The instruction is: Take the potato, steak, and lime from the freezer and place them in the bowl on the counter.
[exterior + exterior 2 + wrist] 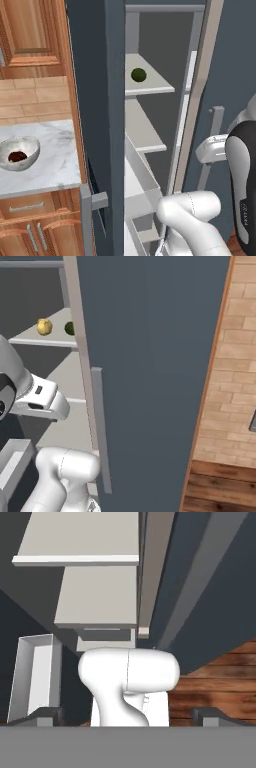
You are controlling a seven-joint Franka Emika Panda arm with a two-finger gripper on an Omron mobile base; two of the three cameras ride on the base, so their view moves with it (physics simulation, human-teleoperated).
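The hand (128, 714) points down past the robot's own body toward the lower freezer; its two dark fingertips (47, 716) stand wide apart with nothing between them — released and empty. Ahead of the hand lie a white drawer (35, 677), pulled out, and two light grey shelves (95, 594) of the freezer (95, 100), whose door (150, 366) stands open to the hand's side. Well above the hand, on an upper shelf (150, 82), sit the lime (138, 75) and, just beside it, the potato (44, 326). Farther off, beyond the freezer wall, the bowl (31, 146) rests on the tabletop (55, 150) and already holds a dark brown-red piece, judged to be the steak (17, 156).

Two items therefore remain to fetch. Risks, as judgement: the hand is low and folded close to the arm, so raising it to the upper shelf could strike a shelf edge or the door; both round items could roll away if nudged by a finger, and a grasp aimed at one may bump its neighbour.

No legible brand, label or writing appears on the freezer or bowl.
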